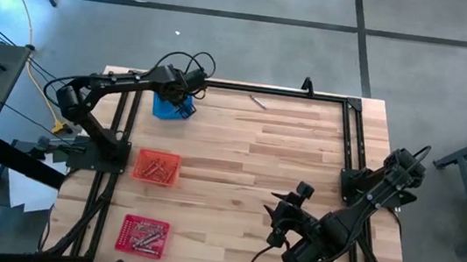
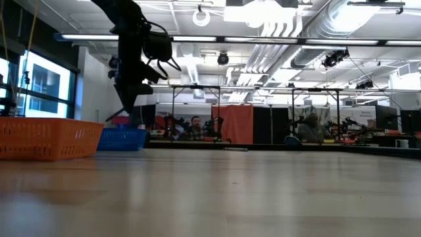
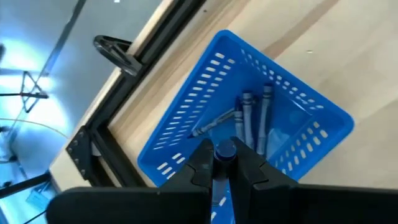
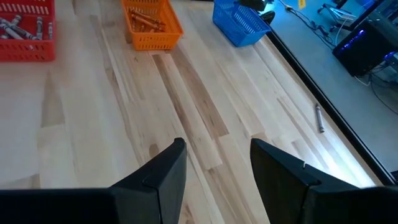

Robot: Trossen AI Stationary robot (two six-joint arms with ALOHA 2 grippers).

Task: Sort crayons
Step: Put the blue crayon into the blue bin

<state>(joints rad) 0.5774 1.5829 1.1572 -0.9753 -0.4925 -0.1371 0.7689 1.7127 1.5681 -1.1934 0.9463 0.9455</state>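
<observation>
Blue crayon [image 3: 224,151] is pinched by the left claw [image 3: 225,163] above the blue basket [image 3: 186,118], which the arm partly hides from above. Its contents are shown only by the left wrist view. The right claw [image 4: 217,163] is spread over bare tabletop [image 4: 124,118].

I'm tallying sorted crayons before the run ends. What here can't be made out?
- Crayon counts in the red mesh basket and orange mesh basket: too small in the high view.
- Blue mesh basket: the left gripper, shut on a blue crayon, hides part of its floor.
- Lone crayon at the table's edge: colour unclear.
</observation>
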